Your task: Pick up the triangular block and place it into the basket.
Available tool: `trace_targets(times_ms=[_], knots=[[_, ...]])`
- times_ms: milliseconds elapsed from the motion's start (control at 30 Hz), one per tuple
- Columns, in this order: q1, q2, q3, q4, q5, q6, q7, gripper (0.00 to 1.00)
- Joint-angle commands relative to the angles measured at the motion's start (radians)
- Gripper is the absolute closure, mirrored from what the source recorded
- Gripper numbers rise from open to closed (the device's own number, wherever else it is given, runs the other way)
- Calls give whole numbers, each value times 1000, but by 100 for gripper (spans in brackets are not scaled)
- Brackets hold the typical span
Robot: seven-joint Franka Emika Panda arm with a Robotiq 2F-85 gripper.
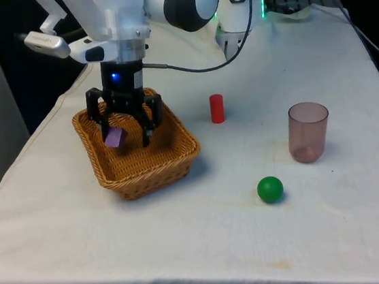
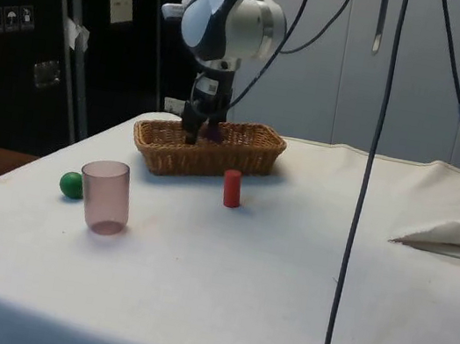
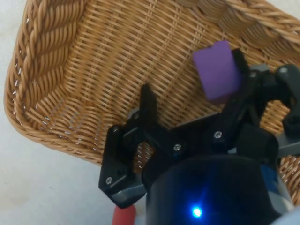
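The triangular block is purple (image 1: 115,137) and sits inside the wicker basket (image 1: 146,182), towards the front view's left. My gripper (image 1: 125,134) reaches down into the basket with its fingers spread apart, open. In the wrist view the purple block (image 3: 216,70) rests against the inner face of one finger (image 3: 239,65), while the other finger (image 3: 149,101) stands well clear of it over the basket floor (image 3: 93,61). From the side, the gripper (image 2: 201,136) dips below the basket's rim (image 2: 206,154), with a bit of purple block (image 2: 212,134) beside it.
A red cylinder (image 1: 217,108) stands upright just to the front view's right of the basket. Farther right is a translucent pink cup (image 1: 307,132), and a green ball (image 1: 270,189) lies nearer the table's front edge.
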Motion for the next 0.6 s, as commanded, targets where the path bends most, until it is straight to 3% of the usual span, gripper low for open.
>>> trace_targets(times_ms=[0,67,200,233,267,467,500,533,567], knots=[[-3,5,3,7,2,0,0,7],[-3,6,3,8,2,0,0,0],[-6,10,8,10,7,5,-3,0],[0,4,0,4,0,0,1,0],[-8,11,10,10,10,6,-4,0],[-13,27,21,13,37,15,-16,0],[0,24,3,7,24,6,-3,0],[-13,29,22,14,40,15,-17,0],[-12,32,21,15,45,16,-17,0]])
